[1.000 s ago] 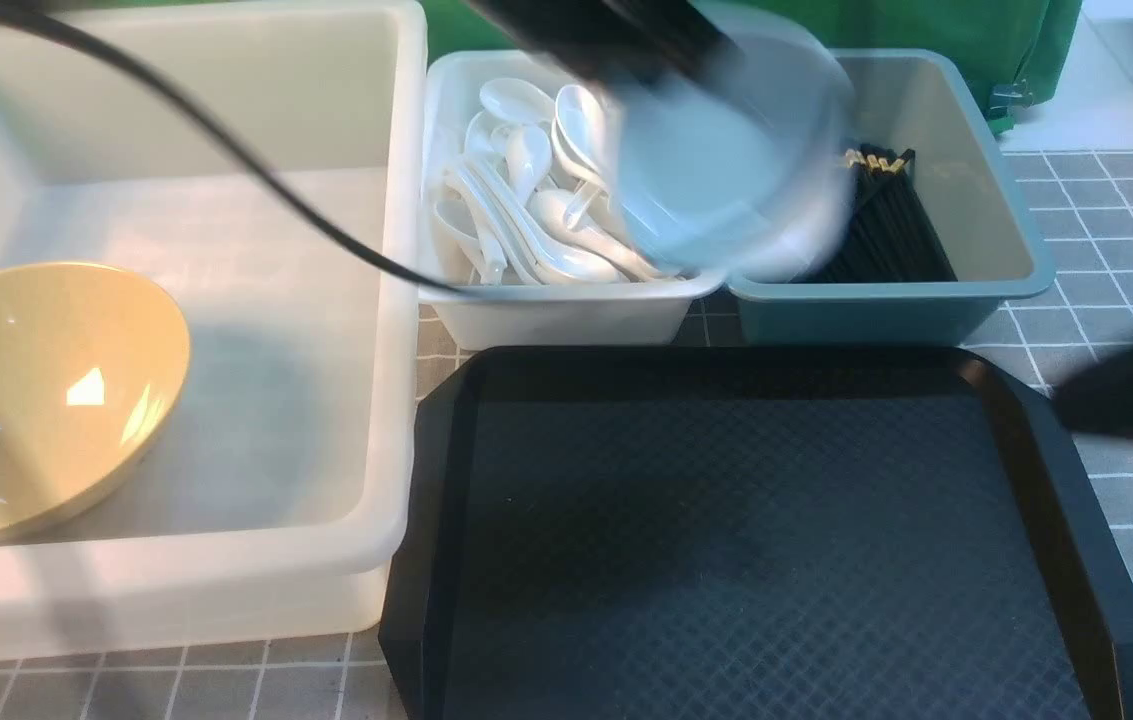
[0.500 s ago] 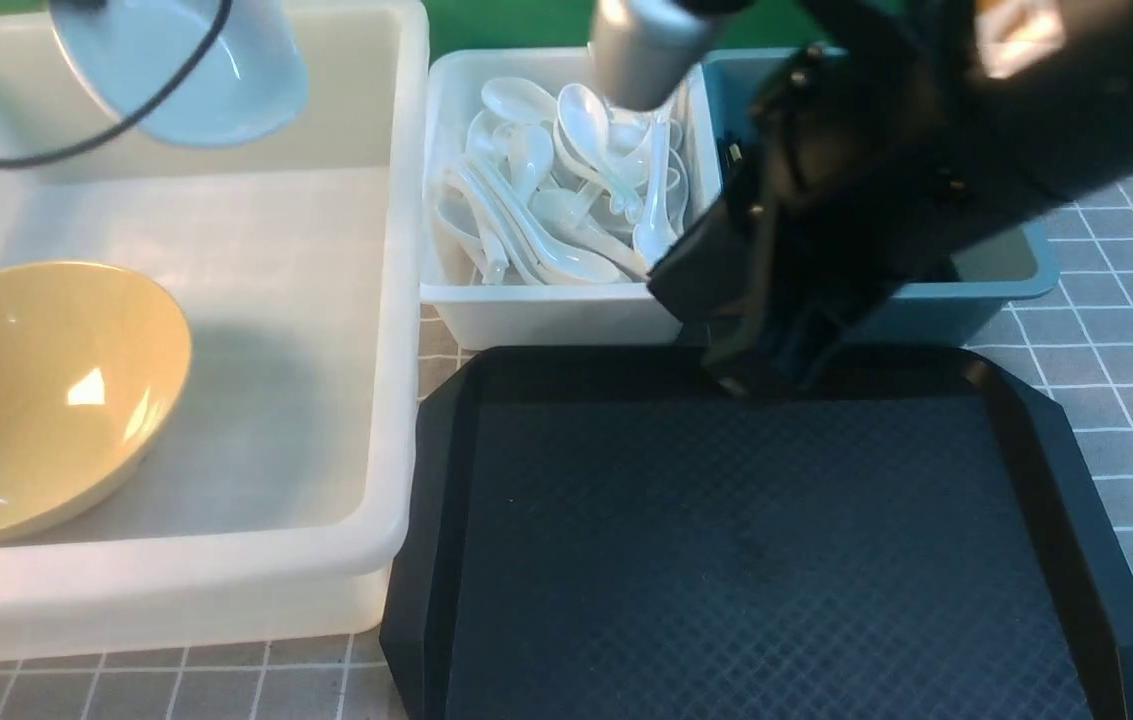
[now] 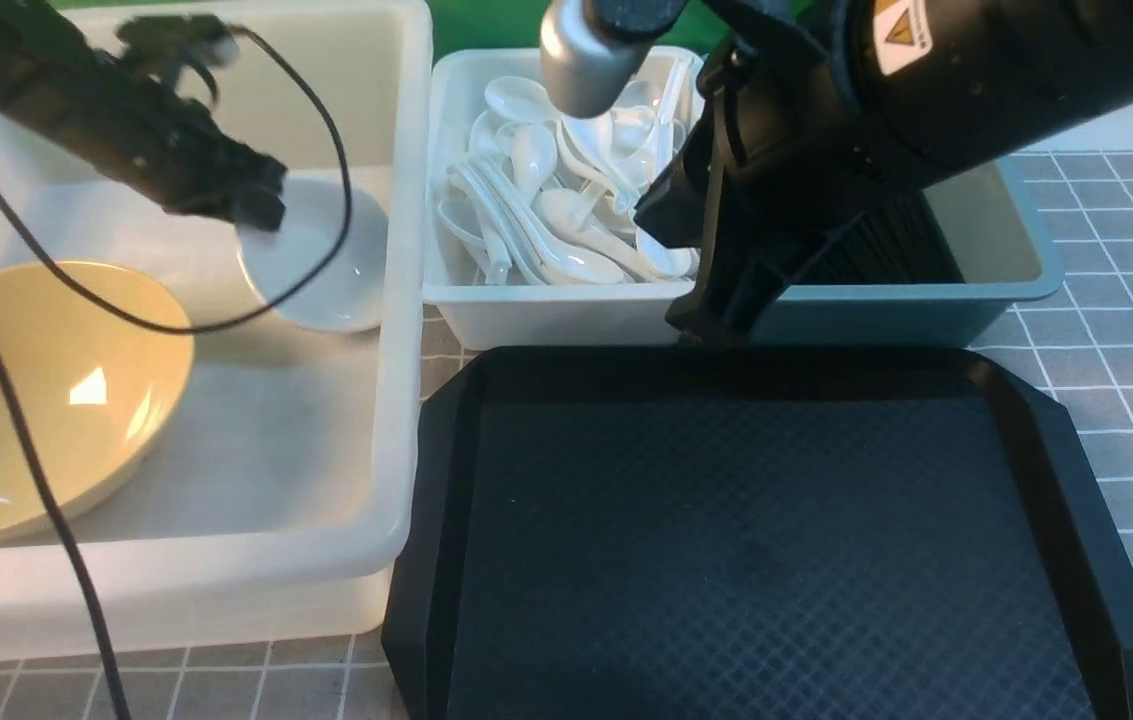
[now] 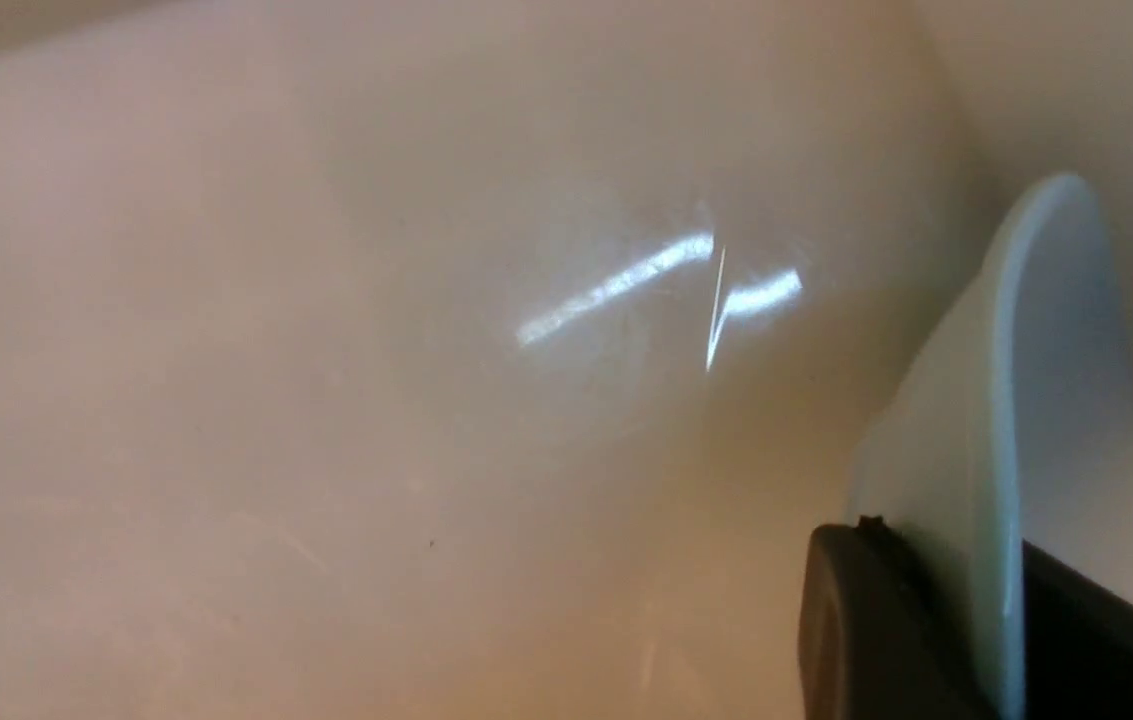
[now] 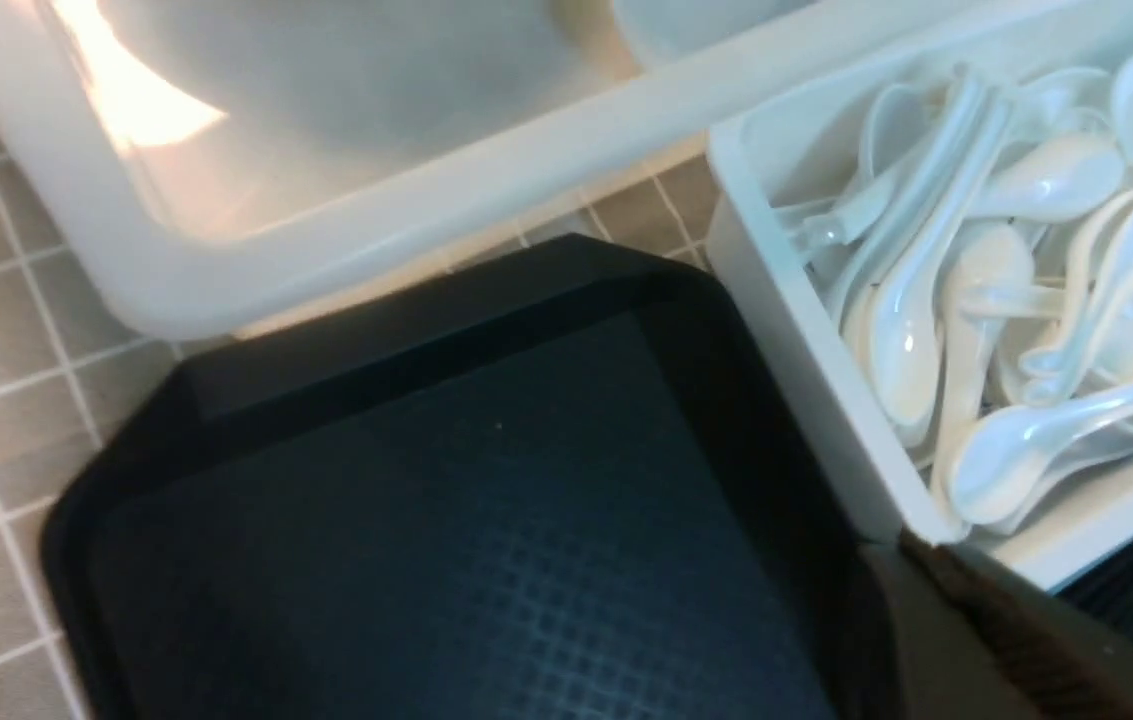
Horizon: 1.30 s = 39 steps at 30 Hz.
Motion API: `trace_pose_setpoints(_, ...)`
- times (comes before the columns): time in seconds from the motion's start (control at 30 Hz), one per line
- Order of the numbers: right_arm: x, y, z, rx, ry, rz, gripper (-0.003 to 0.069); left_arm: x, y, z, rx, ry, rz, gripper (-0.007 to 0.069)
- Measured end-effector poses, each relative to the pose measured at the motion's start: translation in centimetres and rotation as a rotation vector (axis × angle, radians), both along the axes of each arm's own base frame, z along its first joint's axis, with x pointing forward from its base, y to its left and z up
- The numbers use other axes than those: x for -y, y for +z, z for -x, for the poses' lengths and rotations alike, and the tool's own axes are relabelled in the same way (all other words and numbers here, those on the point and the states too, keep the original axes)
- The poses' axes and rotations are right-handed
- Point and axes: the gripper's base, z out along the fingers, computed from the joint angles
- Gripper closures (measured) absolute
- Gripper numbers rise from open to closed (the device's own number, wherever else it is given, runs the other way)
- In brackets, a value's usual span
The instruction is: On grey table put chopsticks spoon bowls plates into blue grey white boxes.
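My left jaws grip the white dish [image 3: 306, 250] inside the milky tub [image 3: 408, 200]; my right jaws hang clenched by the black tray [image 3: 726, 560].

Left arm [image 3: 106, 125] is black, trailing a thin black cable [image 3: 36, 475]; right arm [image 3: 976, 90] is bulky black with a silver cylinder [image 3: 576, 55] and yellow warning sticker [image 3: 891, 35].

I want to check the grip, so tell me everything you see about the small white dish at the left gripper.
The white dish is small, shallow and glossy, with rounded corners. It tilts steeply, nearly on edge, inside the milky-white tub near its right wall. The left gripper pinches its upper rim. Whether its lower edge touches the tub floor is unclear.
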Motion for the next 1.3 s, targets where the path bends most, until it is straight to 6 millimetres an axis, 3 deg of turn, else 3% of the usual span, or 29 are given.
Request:
trace_pose_setpoints(0.1,-0.2,-0.3,-0.2,-0.002,0.0,0.008,0.0622,0.7,-0.5,-0.3,0.013,-0.032,-0.076,0.0444)
trace_pose_setpoints(0.23,-0.1,-0.4,-0.2,-0.012,-0.004,0.025,0.0621,0.7,-0.3,-0.3,0.025,-0.052,-0.172,0.0221)
trace_pose_setpoints(0.3,0.0,-0.5,-0.2,-0.019,-0.005,0.033,0.062,0.6,0.2,-0.3,0.031,-0.046,-0.188,0.0176)
trace_pose_setpoints(0.4,0.3,-0.8,-0.1,-0.042,-0.016,0.074,0.0618,0.3,3.7,-0.1,0.083,-0.012,-0.214,0.0064)
trace_pose_setpoints(0.53,1.0,-0.5,0.1,-0.056,-0.081,0.086,0.0616,0.4,10.2,1.7,0.139,0.028,-0.192,0.0021)
trace_pose_setpoints(0.63,1.9,0.7,1.0,-0.047,-0.116,0.046,0.0614,0.7,15.0,4.3,0.135,0.072,-0.15,0.0057)
trace_pose_setpoints(0.7,2.9,2.0,1.9,-0.033,-0.135,0.01,0.0614,0.9,18.4,6.7,0.149,0.087,-0.133,0.0129)
trace_pose_setpoints(0.73,3.1,2.2,2.1,-0.029,-0.137,0.003,0.0614,0.9,19.0,7.1,0.158,0.089,-0.131,0.0137)
trace_pose_setpoints(0.8,4.4,3.8,3.5,-0.006,-0.154,-0.044,0.0614,1.1,22.5,10.0,0.221,0.096,-0.128,0.0249)
trace_pose_setpoints(0.83,4.6,3.9,3.6,-0.004,-0.155,-0.047,0.0614,1.1,22.7,10.3,0.223,0.096,-0.128,0.0269)
trace_pose_setpoints(0.93,6.3,5.2,5.4,0.026,-0.164,-0.094,0.0614,1.4,25.7,14.7,0.282,0.102,-0.125,0.045)
trace_pose_setpoints(1.07,8.5,5.4,7.7,0.054,-0.161,-0.127,0.0608,1.6,25.4,19.2,0.244,0.1,-0.125,0.0606)
trace_pose_setpoints(1.27,10.6,4.3,10.0,0.106,-0.17,-0.21,0.0601,2.0,21.8,25.2,0.128,0.095,-0.122,0.0634)
trace_pose_setpoints(1.3,11.1,4.1,10.5,0.125,-0.169,-0.235,0.06,2.1,20.7,27.0,0.104,0.094,-0.122,0.0634)
